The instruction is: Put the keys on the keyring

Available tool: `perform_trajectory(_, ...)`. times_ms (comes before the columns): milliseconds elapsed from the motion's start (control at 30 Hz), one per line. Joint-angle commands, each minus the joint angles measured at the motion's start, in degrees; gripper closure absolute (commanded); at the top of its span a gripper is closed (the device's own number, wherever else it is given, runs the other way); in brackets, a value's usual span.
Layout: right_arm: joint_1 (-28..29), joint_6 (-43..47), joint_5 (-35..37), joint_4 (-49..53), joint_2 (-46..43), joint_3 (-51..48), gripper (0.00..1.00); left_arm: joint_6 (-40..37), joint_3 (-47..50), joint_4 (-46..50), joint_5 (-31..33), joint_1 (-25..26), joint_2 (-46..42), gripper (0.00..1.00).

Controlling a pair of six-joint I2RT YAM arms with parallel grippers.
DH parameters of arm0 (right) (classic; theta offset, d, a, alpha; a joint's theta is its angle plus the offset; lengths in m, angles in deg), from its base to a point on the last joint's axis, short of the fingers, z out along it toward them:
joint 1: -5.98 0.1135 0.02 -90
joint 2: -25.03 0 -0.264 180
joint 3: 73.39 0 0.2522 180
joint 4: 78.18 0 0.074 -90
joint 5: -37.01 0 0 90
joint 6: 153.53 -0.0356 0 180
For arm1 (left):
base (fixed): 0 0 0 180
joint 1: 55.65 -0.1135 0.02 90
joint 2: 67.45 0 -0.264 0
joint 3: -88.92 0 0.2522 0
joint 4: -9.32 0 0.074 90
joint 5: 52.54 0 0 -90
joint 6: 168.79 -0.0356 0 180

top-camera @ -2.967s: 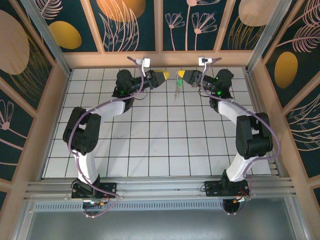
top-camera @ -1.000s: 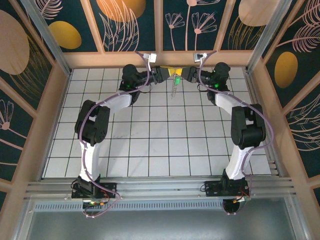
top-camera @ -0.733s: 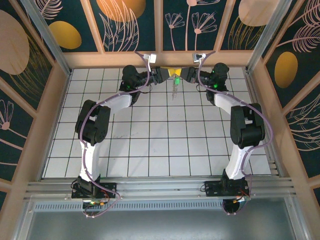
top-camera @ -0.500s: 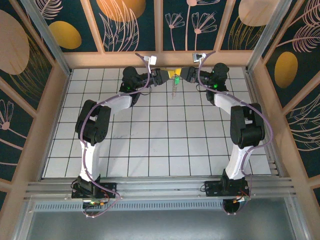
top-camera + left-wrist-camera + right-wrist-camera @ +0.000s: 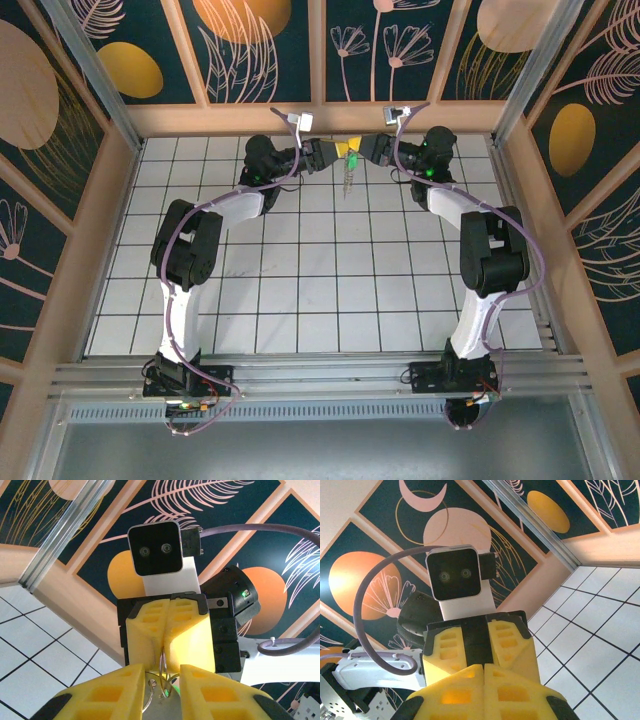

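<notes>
Between the two hands, at the far side of the table (image 5: 300, 290), are the keyring (image 5: 162, 666) and the green key (image 5: 168, 690). The right hand (image 5: 164, 649) is clenched tight. The thin wire loop of the keyring comes out from the crack where its two yellow sides meet. The left hand (image 5: 162, 682) points straight at the right hand, tip to tip. Its fingers (image 5: 100, 695) stand a little apart, one on each side of the loop and the green key. I cannot tell if they squeeze these things or just sit beside them. Seen from above, the two hands almost touch, and the key hangs down just below them, over the white tiles of the table.
</notes>
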Motion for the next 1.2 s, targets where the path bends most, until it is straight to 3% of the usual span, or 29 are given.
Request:
perform_trajectory(0, 0.71, -0.57, -0.23, -3.85, -0.02, 0.33, 1.0, 0.75, -1.01, -2.94, -0.21, 0.43, 1.14, 0.79)
perform_trajectory(267, 0.63, -0.17, 0.03, -3.85, -1.31, -1.28, 0.99, 2.21, -0.39, -5.66, 0.54, 0.8, 1.36, 1.0)
perform_trajectory(367, 0.13, 0.27, 0.95, -3.55, -2.43, -2.24, 0.82, 2.9, 0.39, -7.3, 0.99, 0.82, 1.37, 1.0)
perform_trajectory(467, -0.66, 0.16, 1.86, -3.86, -3.23, -3.37, 0.74, 2.93, 0.67, -7.67, 1.15, 0.82, 1.3, 1.0)
perform_trajectory(800, -1.59, -2.41, 2.4, -7.62, -3.52, -5.07, 0.73, 2.93, 0.45, -7.81, 1.31, 0.83, 1.58, 1.0)
perform_trajectory(1167, -1.15, -3.15, 0.64, -8.79, -2.89, -4.46, 0.8, 3.14, 0.02, -7.81, 1.34, 0.82, 1.91, 1.0)
